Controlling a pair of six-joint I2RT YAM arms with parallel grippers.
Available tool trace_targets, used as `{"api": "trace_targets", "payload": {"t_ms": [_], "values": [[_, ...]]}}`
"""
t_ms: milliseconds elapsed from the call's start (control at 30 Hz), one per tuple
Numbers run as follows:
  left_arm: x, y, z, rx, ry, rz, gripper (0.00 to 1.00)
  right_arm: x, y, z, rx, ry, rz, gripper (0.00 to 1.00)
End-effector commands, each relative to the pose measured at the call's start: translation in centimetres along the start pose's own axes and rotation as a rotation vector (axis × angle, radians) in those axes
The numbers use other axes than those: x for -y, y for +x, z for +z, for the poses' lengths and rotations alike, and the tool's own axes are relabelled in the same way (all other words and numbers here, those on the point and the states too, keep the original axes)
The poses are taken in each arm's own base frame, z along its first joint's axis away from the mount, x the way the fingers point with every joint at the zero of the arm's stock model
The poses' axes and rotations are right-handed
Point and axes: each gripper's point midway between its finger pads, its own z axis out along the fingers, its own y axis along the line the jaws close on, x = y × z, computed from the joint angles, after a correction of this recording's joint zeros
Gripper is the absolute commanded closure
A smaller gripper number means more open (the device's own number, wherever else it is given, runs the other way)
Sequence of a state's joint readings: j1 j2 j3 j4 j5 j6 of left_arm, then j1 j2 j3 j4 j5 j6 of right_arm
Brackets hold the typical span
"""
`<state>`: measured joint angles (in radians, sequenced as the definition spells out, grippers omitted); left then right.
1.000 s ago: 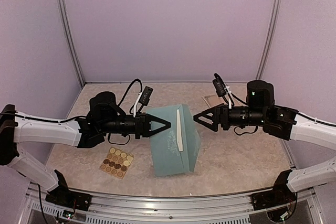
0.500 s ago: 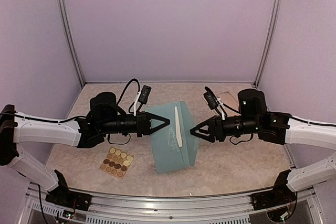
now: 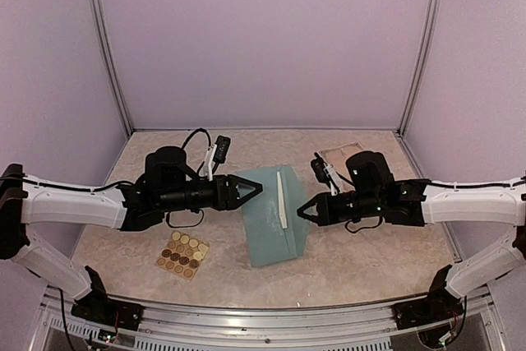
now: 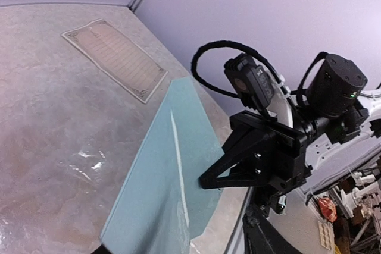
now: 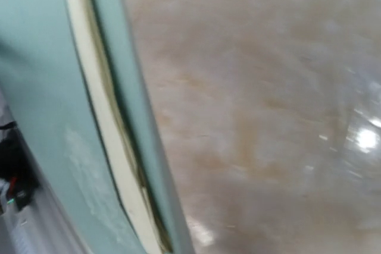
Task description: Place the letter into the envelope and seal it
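Held up above the marbled desk (image 3: 370, 252) right of the tan round-sticker sheet (image 3: 183, 255), the teal-blue rectangular paper envelope (image 3: 267, 228) could flop or crease, since only the shut right jaws pinch it, the left jaws parted

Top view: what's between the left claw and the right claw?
Only the envelope, with a cream strip showing on it, spans the gap from left claw to right claw. The top view shows it.
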<state>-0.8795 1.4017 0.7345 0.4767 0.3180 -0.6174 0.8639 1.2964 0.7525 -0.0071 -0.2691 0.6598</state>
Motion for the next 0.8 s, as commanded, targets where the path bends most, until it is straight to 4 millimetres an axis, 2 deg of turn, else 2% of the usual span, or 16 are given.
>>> {"api": "trace_targets", "payload": {"t_ms": [0, 133, 233, 267, 300, 400, 467, 533, 633, 767], "values": [[-4.6, 0.4, -1.2, 0.026, -0.23, -0.036, 0.42, 3.7, 1.3, 1.3, -0.025, 0.155, 0.076, 1.0], [-5.3, 0.7, -2.3, 0.046, -0.273, -0.035, 0.35, 5.3, 1.5, 2.3, -0.038, 0.202, 0.084, 1.0], [-5.4, 0.5, -3.3, 0.074, -0.288, -0.043, 0.33, 6.5, 1.5, 2.8, -0.049, 0.246, 0.089, 1.0], [-5.6, 0.5, -3.6, 0.08, -0.297, -0.046, 0.33, 6.9, 1.5, 2.8, -0.055, 0.261, 0.092, 0.94], [-5.6, 0.3, -4.0, 0.092, -0.305, -0.049, 0.32, 7.3, 1.6, 2.8, -0.059, 0.279, 0.094, 0.83], [-5.8, 0.1, -4.9, 0.112, -0.329, -0.055, 0.3, 8.0, 1.0, 2.1, -0.053, 0.331, 0.078, 0.41], [-6.1, -0.3, -5.6, 0.13, -0.36, -0.053, 0.29, 8.8, 0.4, 0.9, -0.039, 0.385, 0.066, 0.25], [-6.3, -0.8, -6.3, 0.14, -0.387, -0.05, 0.27, 10.1, -0.5, -0.8, -0.012, 0.451, 0.064, 0.16], [-7.7, -2.0, -8.0, 0.151, -0.449, -0.075, 0.26, 12.4, -1.8, -3.5, 0.025, 0.535, 0.066, 0.09], [-9.2, -4.2, -10.4, 0.147, -0.477, -0.076, 0.25, 16.7, -3.1, -6.9, 0.052, 0.665, 0.087, 0.03]]}}
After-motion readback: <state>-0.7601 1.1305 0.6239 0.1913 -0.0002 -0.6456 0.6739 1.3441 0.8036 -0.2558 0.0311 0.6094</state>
